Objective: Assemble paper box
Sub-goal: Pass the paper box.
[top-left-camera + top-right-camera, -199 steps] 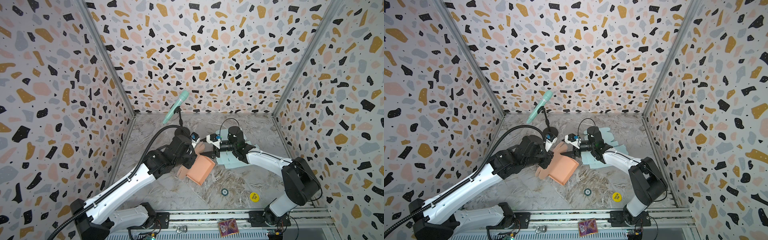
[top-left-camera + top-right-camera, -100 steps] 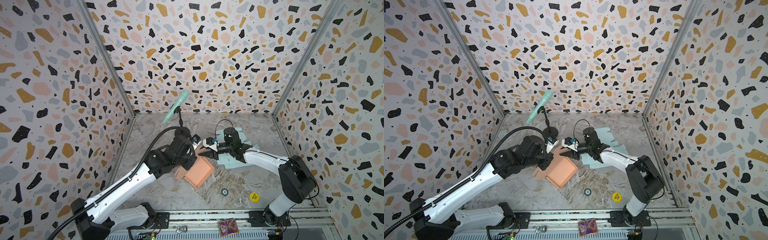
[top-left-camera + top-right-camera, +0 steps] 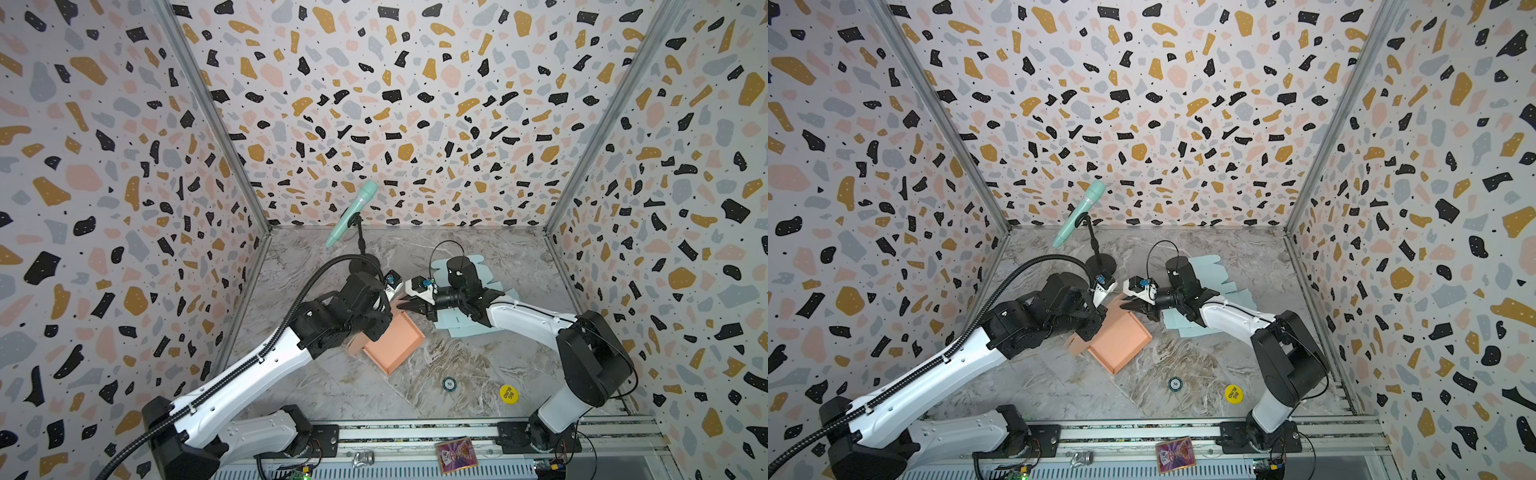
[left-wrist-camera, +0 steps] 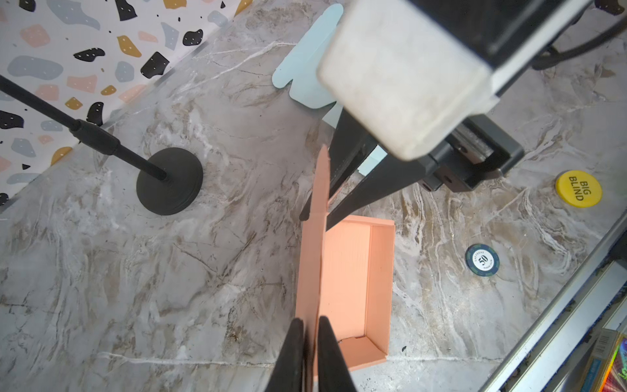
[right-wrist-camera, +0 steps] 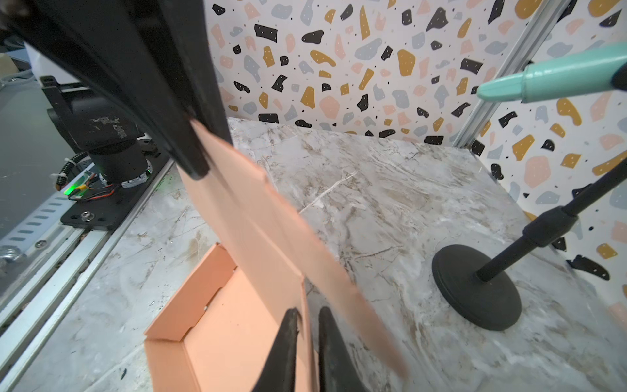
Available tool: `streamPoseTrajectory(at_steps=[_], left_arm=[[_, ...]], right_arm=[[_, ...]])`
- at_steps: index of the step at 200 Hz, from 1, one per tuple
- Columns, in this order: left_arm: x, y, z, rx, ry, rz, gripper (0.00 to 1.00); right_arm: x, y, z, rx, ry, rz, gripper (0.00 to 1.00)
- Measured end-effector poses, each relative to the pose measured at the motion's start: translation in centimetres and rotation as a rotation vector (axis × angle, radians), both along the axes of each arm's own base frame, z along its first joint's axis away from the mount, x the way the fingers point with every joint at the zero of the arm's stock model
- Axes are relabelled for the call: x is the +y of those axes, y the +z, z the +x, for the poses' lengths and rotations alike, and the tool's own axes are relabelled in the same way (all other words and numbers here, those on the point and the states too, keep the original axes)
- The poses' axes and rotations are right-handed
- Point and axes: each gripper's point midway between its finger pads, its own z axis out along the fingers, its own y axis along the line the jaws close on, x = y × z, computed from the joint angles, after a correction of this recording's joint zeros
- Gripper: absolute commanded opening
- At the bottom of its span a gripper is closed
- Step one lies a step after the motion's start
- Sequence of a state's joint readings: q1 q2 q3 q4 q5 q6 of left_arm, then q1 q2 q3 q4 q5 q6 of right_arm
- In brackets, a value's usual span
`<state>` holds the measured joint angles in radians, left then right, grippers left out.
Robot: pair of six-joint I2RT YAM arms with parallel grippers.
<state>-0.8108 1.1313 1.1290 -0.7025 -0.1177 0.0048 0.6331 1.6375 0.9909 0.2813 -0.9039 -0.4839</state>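
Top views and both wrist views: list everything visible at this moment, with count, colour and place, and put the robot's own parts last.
paper box: 1, salmon orange, mid-table, tray formed, one panel standing up.
flat box blanks: a pile, count unclear, pale blue, on the table under the right arm.
microphone: 1, mint green, on a black stand near the back wall.
poker chip: 1, dark with a white centre, front of table.
yellow disc: 1, marked BIG BLIND, beside the poker chip.
card pack: 1, multicoloured, on the front rail.
left gripper: black, fingers either side of the upright panel.
right gripper: black, fingers either side of a panel edge.
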Motion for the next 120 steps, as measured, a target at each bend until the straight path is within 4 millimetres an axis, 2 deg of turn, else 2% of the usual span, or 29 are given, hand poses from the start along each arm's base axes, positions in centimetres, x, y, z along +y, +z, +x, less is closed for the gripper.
streamPoseTrajectory(at_steps=[21,42,54,85,120], left_arm=[[0.2,-0.8,-0.1,-0.003,0.011,-0.013,0.54],[0.8,-1.1,-0.1,-0.027,0.046,-0.042,0.73],[1.3,-0.8,-0.1,-0.049,0.079,-0.071,0.80],[2.8,-0.6,0.3,-0.090,0.189,-0.160,0.83],[4.7,-2.2,0.9,-0.089,0.325,-0.262,0.83]], right_arm=[[-0.3,-1.0,-0.3,0.024,-0.006,-0.014,0.13],[-0.7,-2.1,-0.5,0.056,-0.020,-0.025,0.13],[-1.2,-2.8,-0.6,0.078,-0.034,-0.027,0.12],[-2.2,-4.7,-0.5,0.134,-0.083,-0.041,0.11],[-3.0,-5.6,-0.3,0.161,-0.135,-0.041,0.13]])
